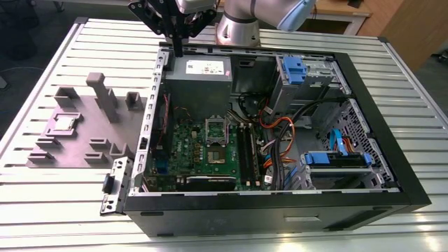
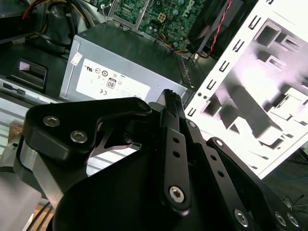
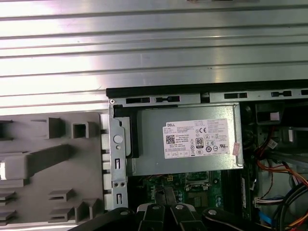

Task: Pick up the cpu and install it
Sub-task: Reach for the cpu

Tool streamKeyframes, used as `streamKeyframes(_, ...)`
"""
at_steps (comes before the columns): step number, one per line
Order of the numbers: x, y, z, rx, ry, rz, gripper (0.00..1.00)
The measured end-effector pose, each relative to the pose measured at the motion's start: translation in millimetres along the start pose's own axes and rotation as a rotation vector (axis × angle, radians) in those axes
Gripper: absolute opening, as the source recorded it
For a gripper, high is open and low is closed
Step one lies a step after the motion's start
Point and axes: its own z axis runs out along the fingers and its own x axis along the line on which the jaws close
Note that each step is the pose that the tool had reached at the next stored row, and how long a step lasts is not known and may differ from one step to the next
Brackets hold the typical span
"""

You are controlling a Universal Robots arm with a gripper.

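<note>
One computer case (image 1: 280,218) lies open on its side on the slatted metal tabletop (image 1: 56,210), taking up most of the middle and the side at the exterior view's right. Inside it, nearest, is one green motherboard (image 1: 203,152) with one silver socket frame (image 1: 215,127) at its middle. Two blue drive brackets (image 1: 337,159) (image 1: 292,67) stand along the case's wall at the exterior view's right, one near and one far. Beside the case, toward the tabletop's edge at the exterior view's left, lies one grey moulded tray (image 1: 77,152). The single cpu (image 1: 64,122) rests flat in a square recess of that tray, well apart from the motherboard. Farther back, one grey power supply (image 1: 203,79) with a white label fills the case's far corner. Over that corner hangs the one black gripper (image 1: 178,50), carried by the silver arm (image 1: 238,29) at the tabletop's far edge. Its fingers (image 2: 169,98) are pressed together with nothing between them, and the tips seem to hang just above the case's far rim without touching it.
</note>
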Motion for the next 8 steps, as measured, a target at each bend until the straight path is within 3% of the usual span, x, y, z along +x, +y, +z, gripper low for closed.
streamKeyframes(8, 2.6, -0.2, 0.1, 0.0000, 0.0000, 0.000, 0.10)
